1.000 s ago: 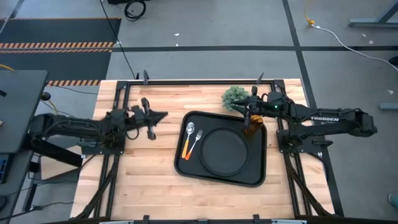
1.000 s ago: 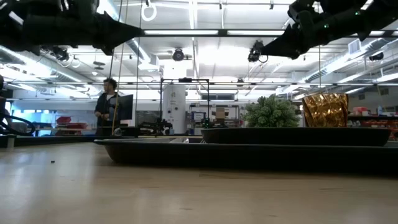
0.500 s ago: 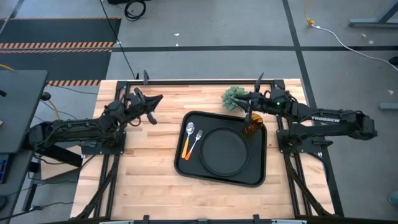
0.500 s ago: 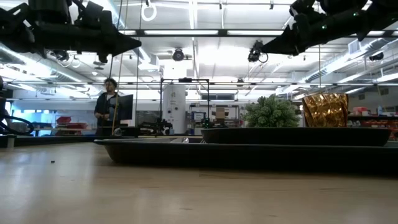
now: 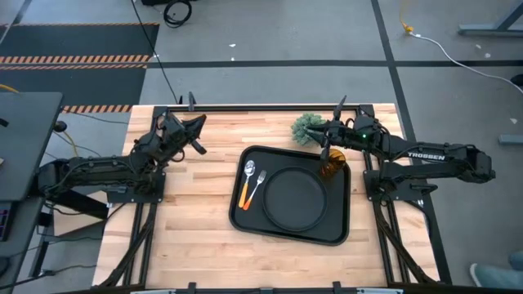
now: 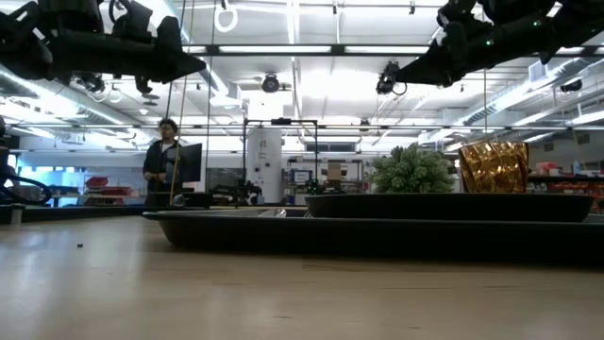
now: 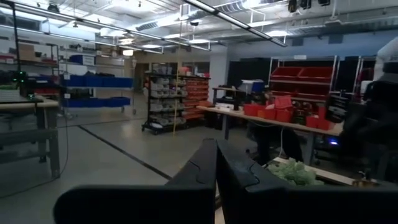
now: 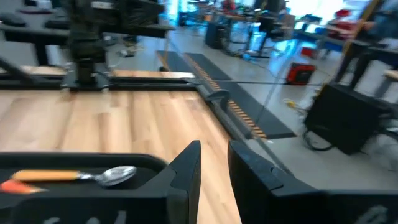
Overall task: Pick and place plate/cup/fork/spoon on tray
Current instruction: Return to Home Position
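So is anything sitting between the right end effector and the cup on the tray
Nothing visible does. In the high view the right end effector hangs just above the cup, which stands in the tray's far right corner. The green plant ball lies off to the side, outside the tray, not between them.

On the tray [image 5: 338,232] the plate [image 5: 292,198] lies in the middle, the fork [image 5: 254,188] and spoon [image 5: 247,179] to its left, the cup [image 5: 330,167] at the far right corner. A plant ball [image 5: 307,127] sits beyond the tray's far edge.
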`<action>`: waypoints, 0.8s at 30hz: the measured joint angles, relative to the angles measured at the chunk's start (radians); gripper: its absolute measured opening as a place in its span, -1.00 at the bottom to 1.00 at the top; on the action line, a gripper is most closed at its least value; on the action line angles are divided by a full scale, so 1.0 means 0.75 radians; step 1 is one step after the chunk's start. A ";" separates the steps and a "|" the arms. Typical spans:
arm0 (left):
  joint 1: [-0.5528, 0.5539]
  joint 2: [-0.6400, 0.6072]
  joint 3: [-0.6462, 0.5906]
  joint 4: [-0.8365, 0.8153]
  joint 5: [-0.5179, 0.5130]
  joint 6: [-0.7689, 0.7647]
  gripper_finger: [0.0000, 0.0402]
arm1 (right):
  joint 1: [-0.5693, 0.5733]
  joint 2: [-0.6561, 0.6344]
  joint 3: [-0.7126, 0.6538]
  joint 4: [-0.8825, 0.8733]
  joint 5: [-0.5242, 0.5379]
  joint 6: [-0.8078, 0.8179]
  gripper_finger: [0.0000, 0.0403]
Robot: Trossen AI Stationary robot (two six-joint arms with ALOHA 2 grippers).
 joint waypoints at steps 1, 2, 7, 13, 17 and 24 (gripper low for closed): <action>-0.001 0.000 0.000 0.000 0.000 0.001 -0.97 | 0.000 0.000 0.000 0.009 0.029 -0.001 -0.57; -0.001 0.000 0.000 -0.001 0.000 0.001 -0.97 | -0.001 0.000 0.000 0.014 0.057 -0.002 -0.57; -0.001 0.000 0.000 0.002 0.000 0.004 -0.97 | -0.001 0.000 0.000 0.019 0.097 -0.002 -0.57; 0.000 0.003 0.000 0.040 0.000 0.094 -0.97 | -0.001 0.000 0.000 0.018 0.097 0.045 -0.57; 0.000 0.003 0.000 0.098 -0.001 0.105 -0.97 | -0.001 0.000 0.000 0.019 0.097 0.063 -0.60; 0.000 0.003 0.000 0.115 -0.001 0.106 -0.97 | -0.001 0.000 0.000 0.019 0.099 0.057 -0.79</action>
